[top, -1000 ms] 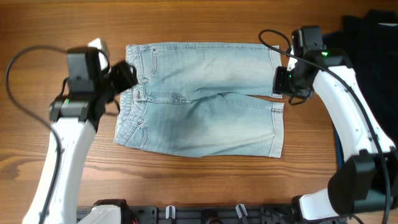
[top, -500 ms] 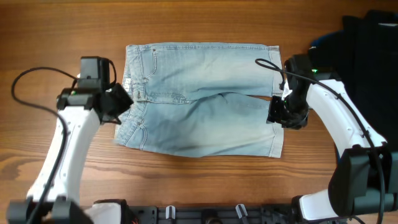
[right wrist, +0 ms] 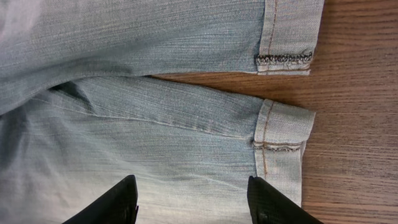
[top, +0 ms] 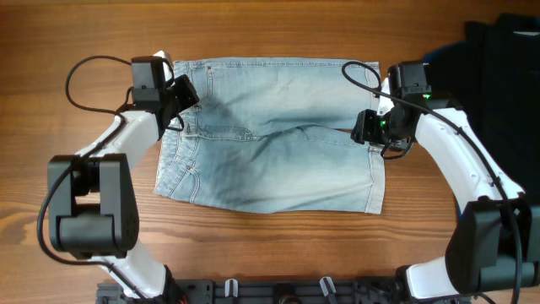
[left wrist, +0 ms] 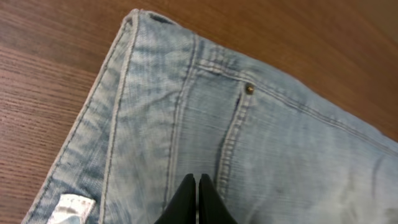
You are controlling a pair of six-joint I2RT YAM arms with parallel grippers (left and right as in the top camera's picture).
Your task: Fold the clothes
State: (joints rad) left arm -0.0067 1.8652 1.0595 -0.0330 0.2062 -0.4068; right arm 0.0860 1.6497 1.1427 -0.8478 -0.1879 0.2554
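The clothes, light blue denim shorts (top: pixel 270 143), lie flat on the wooden table with the waistband at the left and both hemmed legs pointing right. My left gripper (top: pixel 183 95) sits over the upper left waistband. In the left wrist view it (left wrist: pixel 197 179) is shut, tips together above the denim (left wrist: pixel 273 143) beside a stitched seam, with no fold showing between them. My right gripper (top: pixel 364 128) hovers at the leg ends. The right wrist view shows it (right wrist: pixel 193 190) open over the lower leg (right wrist: pixel 155 124), just left of its hem (right wrist: pixel 280 134).
Dark garments (top: pixel 498 59) are piled at the table's right edge behind the right arm. A white label (left wrist: pixel 71 208) shows inside the waistband. Bare wood (top: pixel 270 245) surrounds the shorts, and a black rail (top: pixel 278 291) runs along the front edge.
My left gripper has moved down to the top left of the waistband and shut. My right gripper has shifted down toward the gap between the legs and opened wider.
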